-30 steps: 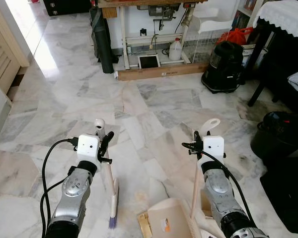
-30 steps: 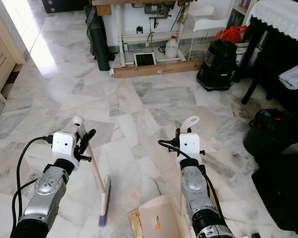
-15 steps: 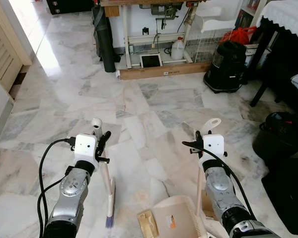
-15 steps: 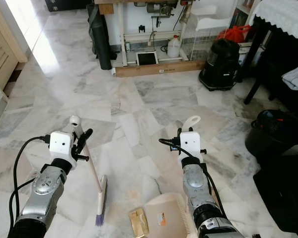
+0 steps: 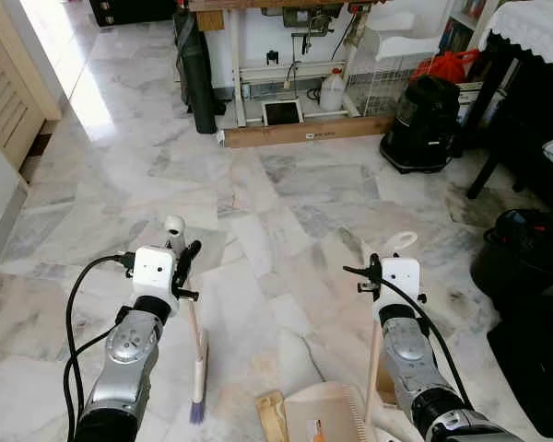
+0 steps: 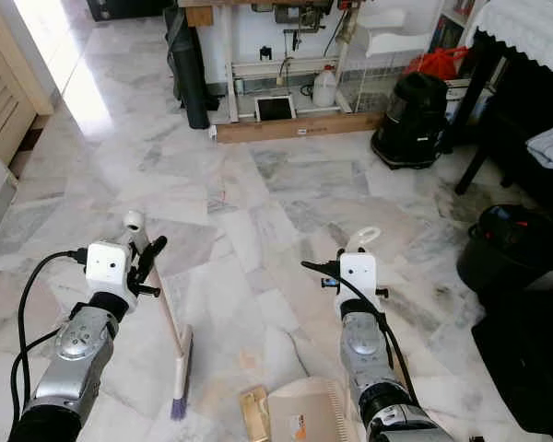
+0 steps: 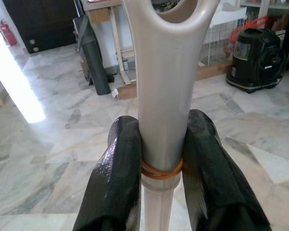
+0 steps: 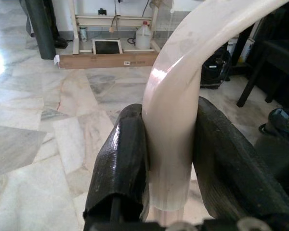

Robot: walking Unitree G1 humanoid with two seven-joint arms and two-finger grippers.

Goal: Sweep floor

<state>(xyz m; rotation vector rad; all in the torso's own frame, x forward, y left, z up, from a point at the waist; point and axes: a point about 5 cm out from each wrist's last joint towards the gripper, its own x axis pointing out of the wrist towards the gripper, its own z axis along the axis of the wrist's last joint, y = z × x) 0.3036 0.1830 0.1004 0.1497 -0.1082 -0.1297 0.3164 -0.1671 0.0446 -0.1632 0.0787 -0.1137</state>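
Observation:
My left gripper (image 5: pixel 185 264) is shut on the pale handle of a broom (image 5: pixel 199 361). The broom stands tilted, with its purple bristles (image 5: pixel 195 414) on the marble floor in front of me. The left wrist view has both black fingers (image 7: pixel 118 173) clamped around that handle. My right gripper (image 5: pixel 370 273) is shut on the curved handle (image 8: pixel 176 110) of a beige dustpan (image 5: pixel 324 421), which rests on the floor low in view. A brown scrap (image 5: pixel 271 419) lies at the pan's left edge, between pan and bristles.
A black vacuum (image 5: pixel 425 124) and a black bin (image 5: pixel 522 250) stand at the right, beside dark furniture. At the back are a wooden plank (image 5: pixel 303 134), a white jug (image 5: pixel 331 92), a dark roll (image 5: pixel 194 78) and a table frame. A wooden door (image 5: pixel 7 101) is at left.
The dustpan has slid nearer to me and sits lower in view. The broom has shifted slightly left. The camera has moved a little.

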